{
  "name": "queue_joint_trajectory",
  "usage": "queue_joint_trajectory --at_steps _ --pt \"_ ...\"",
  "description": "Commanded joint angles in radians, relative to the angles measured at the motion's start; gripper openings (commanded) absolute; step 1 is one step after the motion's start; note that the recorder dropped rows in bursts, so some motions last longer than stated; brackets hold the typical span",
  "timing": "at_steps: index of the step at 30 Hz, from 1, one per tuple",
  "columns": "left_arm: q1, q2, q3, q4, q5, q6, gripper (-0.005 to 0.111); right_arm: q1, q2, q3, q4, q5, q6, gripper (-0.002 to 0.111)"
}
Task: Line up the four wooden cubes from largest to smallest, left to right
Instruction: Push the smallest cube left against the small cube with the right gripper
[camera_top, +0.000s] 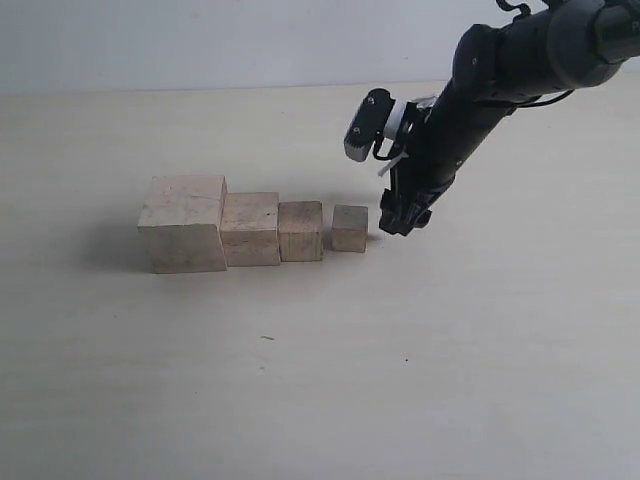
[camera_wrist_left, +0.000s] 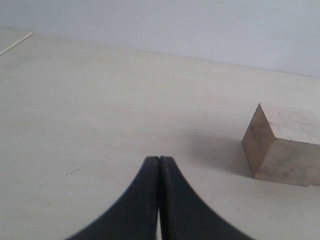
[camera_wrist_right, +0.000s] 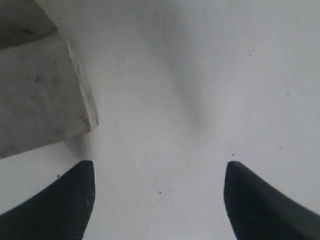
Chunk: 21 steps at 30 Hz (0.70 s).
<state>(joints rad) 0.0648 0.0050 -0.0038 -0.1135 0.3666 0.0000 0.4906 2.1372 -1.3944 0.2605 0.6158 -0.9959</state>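
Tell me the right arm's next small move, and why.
Probably move the right arm slightly left and down, to the smallest cube. The four wooden cubes already sit largest to smallest, left to right, and the arm's jaws stand open and empty just beside the smallest cube.

A: What does the right arm (camera_top: 520, 55) look like?
B: Matte black, built of thick rounded segments, with thin black cables (camera_top: 513, 9) curling by its upper joint.
A: And nearer the wrist?
B: A black camera housing (camera_top: 362, 128) on a white mount (a small pale pin juts out below it). The right end effector (camera_top: 402, 222) and left end effector (camera_wrist_left: 159, 164) have smooth, black, tapering fingers
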Motion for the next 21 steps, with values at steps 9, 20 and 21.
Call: queue_joint_trajectory --at_steps 9,20,21 --pt "-0.007 -0.005 0.004 0.001 -0.009 0.000 0.000 0.001 0.016 0.002 0.150 -0.048 -0.009 0.064" --pt "-0.007 -0.005 0.004 0.001 -0.009 0.000 0.000 0.001 0.016 0.002 0.178 -0.021 -0.017 0.063" --pt "-0.007 -0.005 0.004 0.001 -0.009 0.000 0.000 0.004 0.016 0.002 0.178 -0.013 -0.017 0.063"
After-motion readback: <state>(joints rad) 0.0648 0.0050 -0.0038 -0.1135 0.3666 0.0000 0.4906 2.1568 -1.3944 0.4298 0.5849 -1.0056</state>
